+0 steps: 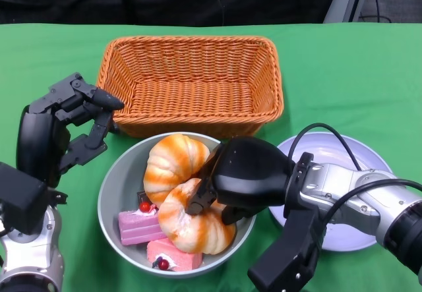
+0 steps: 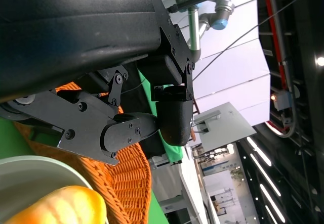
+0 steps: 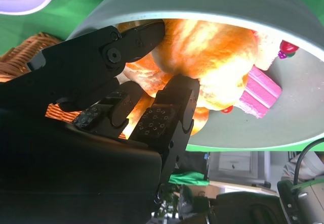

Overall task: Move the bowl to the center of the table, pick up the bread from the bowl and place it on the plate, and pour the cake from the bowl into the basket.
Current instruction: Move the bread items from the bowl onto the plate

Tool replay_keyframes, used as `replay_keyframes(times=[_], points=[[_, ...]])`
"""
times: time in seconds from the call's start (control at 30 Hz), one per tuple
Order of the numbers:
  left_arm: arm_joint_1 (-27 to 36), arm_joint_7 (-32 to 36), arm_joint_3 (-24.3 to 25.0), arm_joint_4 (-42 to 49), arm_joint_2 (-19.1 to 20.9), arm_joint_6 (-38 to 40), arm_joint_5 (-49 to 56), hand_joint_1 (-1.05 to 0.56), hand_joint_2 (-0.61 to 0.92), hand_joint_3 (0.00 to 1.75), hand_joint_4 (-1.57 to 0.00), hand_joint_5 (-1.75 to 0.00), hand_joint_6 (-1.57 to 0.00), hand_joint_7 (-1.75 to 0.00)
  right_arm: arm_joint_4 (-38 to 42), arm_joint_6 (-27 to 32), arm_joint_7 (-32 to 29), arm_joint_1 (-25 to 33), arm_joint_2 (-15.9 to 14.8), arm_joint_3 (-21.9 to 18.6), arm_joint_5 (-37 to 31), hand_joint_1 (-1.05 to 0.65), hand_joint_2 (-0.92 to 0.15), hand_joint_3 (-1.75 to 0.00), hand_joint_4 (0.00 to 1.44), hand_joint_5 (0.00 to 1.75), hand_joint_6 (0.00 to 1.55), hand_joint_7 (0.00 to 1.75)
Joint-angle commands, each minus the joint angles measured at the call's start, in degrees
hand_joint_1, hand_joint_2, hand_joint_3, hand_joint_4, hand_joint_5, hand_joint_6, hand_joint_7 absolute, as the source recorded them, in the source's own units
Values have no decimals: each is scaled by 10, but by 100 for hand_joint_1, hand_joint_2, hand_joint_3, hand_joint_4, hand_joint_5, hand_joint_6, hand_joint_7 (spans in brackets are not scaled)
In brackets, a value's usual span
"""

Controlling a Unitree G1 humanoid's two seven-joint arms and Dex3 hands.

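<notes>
Green cloth carries a basket (image 1: 191,84) lying left-right, a near bowl (image 1: 112,200) holding cake (image 1: 138,226) and two breads, right hand (image 1: 247,176) gripping the nearer bread (image 1: 191,223), left hand (image 1: 66,130) closed.

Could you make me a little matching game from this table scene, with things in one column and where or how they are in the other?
Things:
1. wicker basket
2. bowl
3. plate
4. left hand

Descriptions:
A. holds two breads and pink cake pieces
B. nothing inside it, at the table's far side
C. pale, partly hidden behind the right forearm
D. fingers closed, holding nothing, beside the bowl

Pairs: 1-B, 2-A, 3-C, 4-D
</notes>
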Motion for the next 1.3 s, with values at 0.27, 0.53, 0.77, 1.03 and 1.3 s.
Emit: replay_keyframes(times=[0.27,0.53,0.77,1.03,1.3], points=[[-1,-3,4,9,11,-7,-6,-12,76,74,-82,-151,-83,-115,2,4,-40,-6,4,-3,-16,-22,-82,-1,115,4,103,1],[-2,-7,4,16,14,-10,-7,-13,77,73,-82,-150,-82,-115,0,16,-65,-5,4,-16,-12,-24,-83,-1,119,5,105,3],[-2,-14,6,18,17,-7,-11,-15,77,71,-82,-151,-83,-114,-2,35,-107,-4,3,-23,-20,-26,-81,0,125,10,111,3],[-3,-17,8,21,19,-2,-16,-15,78,68,-82,-150,-83,-113,-10,32,-101,0,-1,-39,-1,-26,-80,0,107,45,109,1],[-3,-12,5,23,22,-3,-8,-15,79,68,-83,-150,-83,-112,-20,32,-99,5,-4,-45,1,-28,-81,0,87,82,108,0]])
